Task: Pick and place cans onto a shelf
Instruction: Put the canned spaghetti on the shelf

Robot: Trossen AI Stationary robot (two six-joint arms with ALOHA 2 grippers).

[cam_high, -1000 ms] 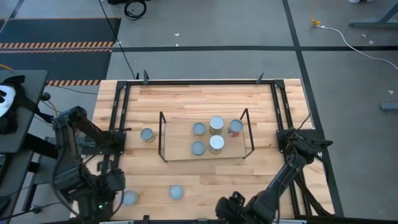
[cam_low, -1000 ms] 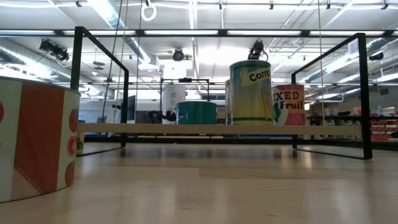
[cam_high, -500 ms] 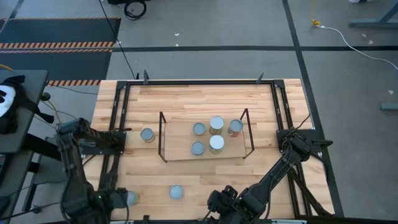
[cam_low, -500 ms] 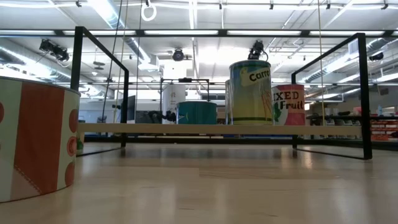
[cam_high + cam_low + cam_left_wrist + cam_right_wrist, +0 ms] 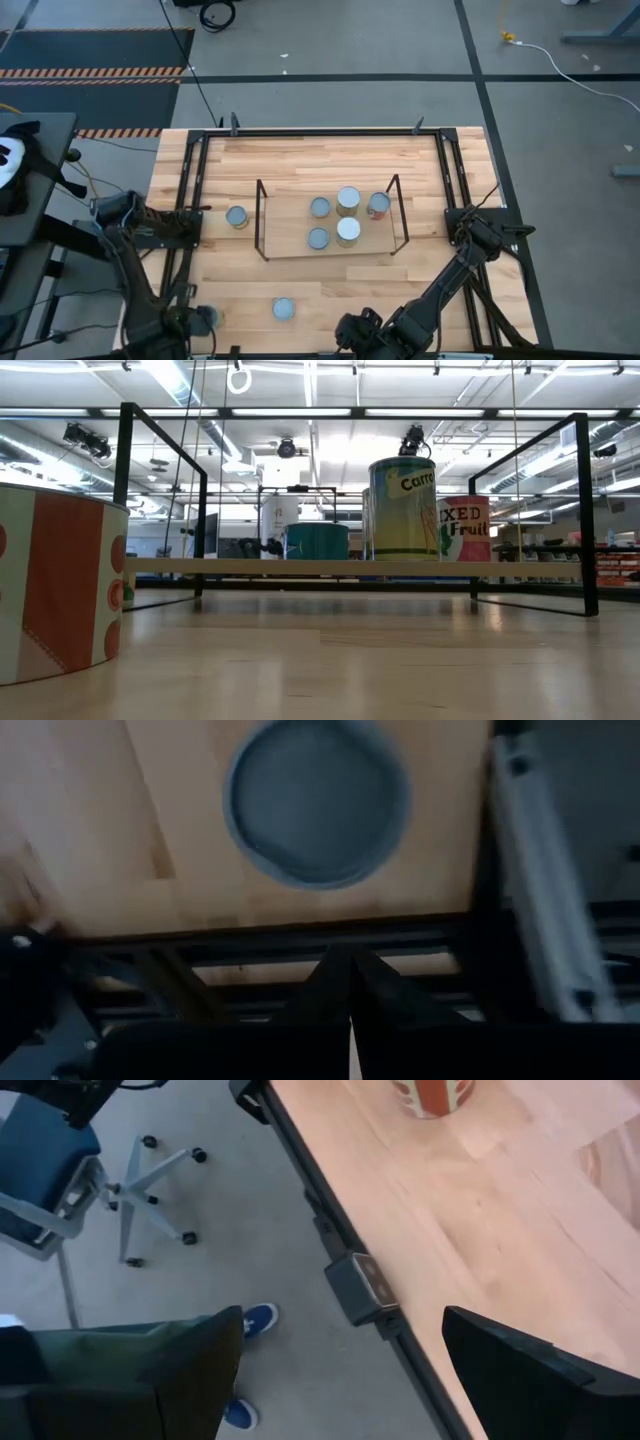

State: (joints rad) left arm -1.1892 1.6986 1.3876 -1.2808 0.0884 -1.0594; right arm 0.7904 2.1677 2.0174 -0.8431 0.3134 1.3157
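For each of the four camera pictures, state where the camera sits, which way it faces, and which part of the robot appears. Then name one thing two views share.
High view: above the table, looking straight down; shelf, both arms.
Low view: at tabletop height, looking level at the shelf; no robot part shows.
Left wrist view: on the left arm, facing down at a grey-topped can; the shut left gripper.
Right wrist view: on the right arm, facing the table edge and floor; the open right gripper.
Shared: the grey-topped can also shows in the high view.

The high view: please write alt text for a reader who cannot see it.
Seen from above, a wooden table holds a wooden shelf with five cans on it. Three more cans stand outside it, and both arms sit at the near edge.
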